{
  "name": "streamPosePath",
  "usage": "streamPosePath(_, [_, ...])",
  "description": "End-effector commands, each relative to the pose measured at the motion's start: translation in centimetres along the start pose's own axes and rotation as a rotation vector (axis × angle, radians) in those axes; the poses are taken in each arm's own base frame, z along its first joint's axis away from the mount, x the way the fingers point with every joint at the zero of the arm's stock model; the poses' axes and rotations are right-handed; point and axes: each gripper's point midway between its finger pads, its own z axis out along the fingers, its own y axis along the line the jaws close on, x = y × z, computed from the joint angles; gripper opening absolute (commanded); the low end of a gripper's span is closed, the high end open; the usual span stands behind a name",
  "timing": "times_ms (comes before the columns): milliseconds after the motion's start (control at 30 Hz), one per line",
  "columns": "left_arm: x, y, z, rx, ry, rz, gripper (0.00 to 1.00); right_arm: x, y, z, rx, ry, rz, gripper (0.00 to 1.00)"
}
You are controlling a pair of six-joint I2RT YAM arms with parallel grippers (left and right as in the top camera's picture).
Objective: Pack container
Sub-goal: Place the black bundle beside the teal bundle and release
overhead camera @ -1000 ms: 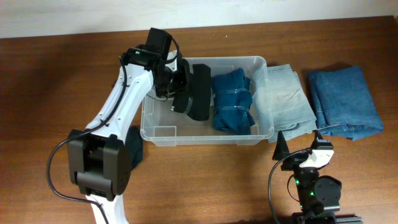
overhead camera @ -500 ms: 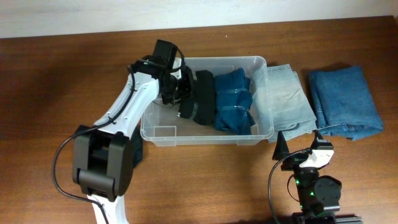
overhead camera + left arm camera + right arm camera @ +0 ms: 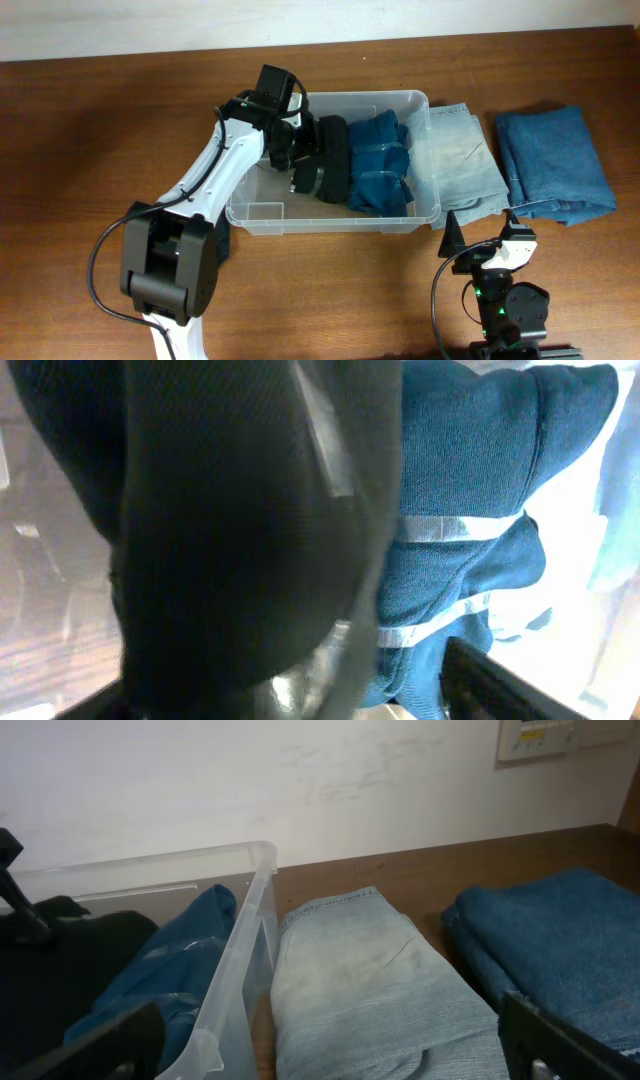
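Observation:
The container (image 3: 262,192), a clear plastic bin, stands mid-table. Inside it, a rolled black garment (image 3: 331,160) rests against a folded dark blue garment with pale stripes (image 3: 379,166). My left gripper (image 3: 304,152) is down in the bin at the black roll's left side. In the left wrist view the black roll (image 3: 220,510) fills the space between the jaws, which stand wide apart and open. One finger (image 3: 490,680) is clear of it, with the blue garment (image 3: 470,490) behind. My right gripper (image 3: 480,224) rests open at the front right, holding nothing.
Folded light denim (image 3: 466,165) lies just right of the bin, touching its wall (image 3: 240,950). A folded blue denim piece (image 3: 556,165) lies further right. The left arm reaches over the bin's left rim. The wall stands behind the table.
The left gripper has moved right inside the bin, bringing the black roll against the blue garment, and its jaws have widened. The right arm has not moved.

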Motion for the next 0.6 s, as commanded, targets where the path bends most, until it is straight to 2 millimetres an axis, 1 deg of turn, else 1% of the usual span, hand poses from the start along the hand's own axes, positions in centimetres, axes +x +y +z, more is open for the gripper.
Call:
streamPosePath(0, [0.3, -0.4, 0.1, 0.008, 0.008, 0.015, 0.85, 0.3, 0.2, 0.0, -0.009, 0.004, 0.006, 0.98])
streamPosePath(167, [-0.2, 0.7, 0.0, -0.053, -0.022, 0.019, 0.86, 0.3, 0.2, 0.0, -0.008, 0.004, 0.006, 0.98])
streamPosePath(333, [-0.4, 1.1, 0.0, -0.079, -0.032, 0.122, 0.87, 0.3, 0.2, 0.0, -0.008, 0.004, 0.006, 0.98])
streamPosePath(367, [-0.4, 1.1, 0.0, -0.08, -0.03, 0.13, 0.93, 0.3, 0.2, 0.0, -0.008, 0.004, 0.006, 0.98])
streamPosePath(433, [-0.3, 1.2, 0.0, -0.081, -0.028, 0.131, 0.98, 0.3, 0.2, 0.0, -0.009, 0.004, 0.006, 0.98])
streamPosePath(567, [-0.2, 1.4, 0.0, -0.093, -0.024, 0.128, 0.99, 0.3, 0.2, 0.0, -0.008, 0.004, 0.006, 0.98])
